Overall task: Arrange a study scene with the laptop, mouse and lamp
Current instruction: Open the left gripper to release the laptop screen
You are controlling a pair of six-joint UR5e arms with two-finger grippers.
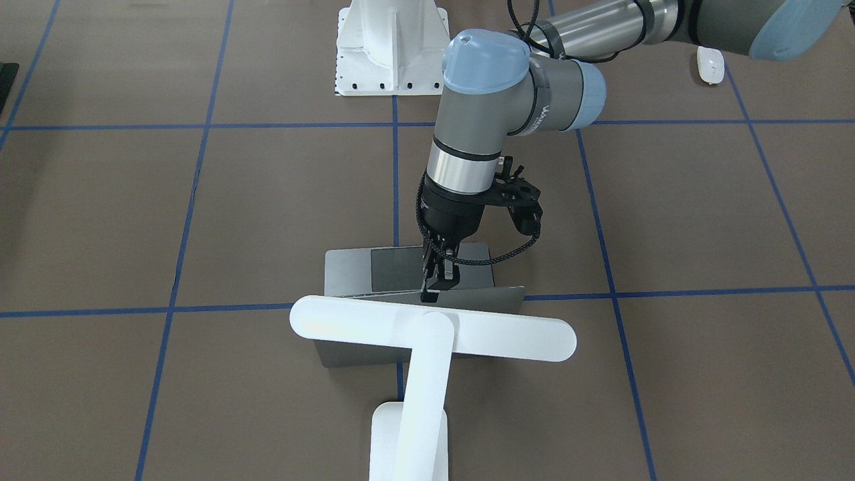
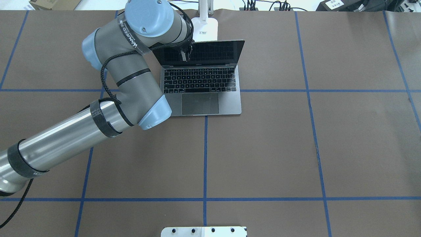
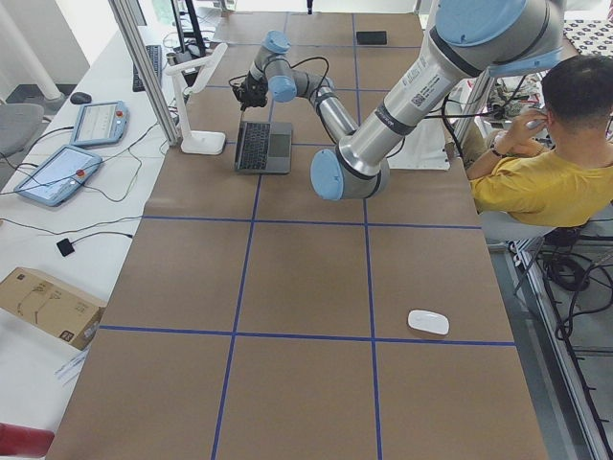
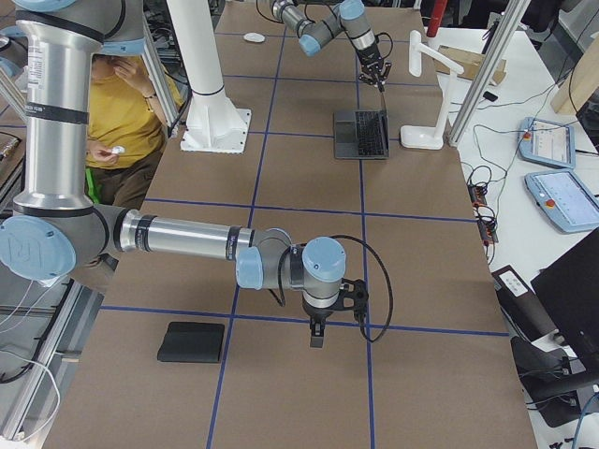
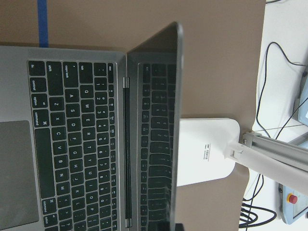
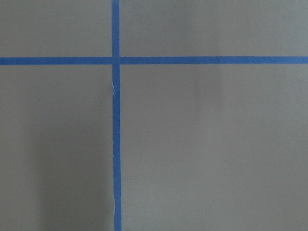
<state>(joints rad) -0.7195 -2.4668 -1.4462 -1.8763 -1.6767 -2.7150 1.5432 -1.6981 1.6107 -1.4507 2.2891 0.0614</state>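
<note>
The grey laptop (image 2: 200,98) stands open at the table's far middle, its dark screen facing the robot. At the top edge of the lid my left gripper (image 1: 437,284) points down, its fingers nearly together and pinching that edge; the left wrist view shows the lid (image 5: 177,96) running to the fingertips. Right behind the laptop rises the white lamp (image 1: 427,334), its base (image 5: 207,151) a little way from the lid's back. The white mouse (image 3: 428,322) lies far off, near the table's left end. My right gripper (image 4: 315,337) hangs low over bare table; whether it is open or shut I cannot tell.
A flat black mat (image 4: 192,342) lies near the table's right end. The white robot pedestal (image 1: 391,47) stands at the robot's edge of the table. A person in a yellow shirt (image 3: 536,182) sits beside the robot. Boxes and tablets lie beyond the far edge.
</note>
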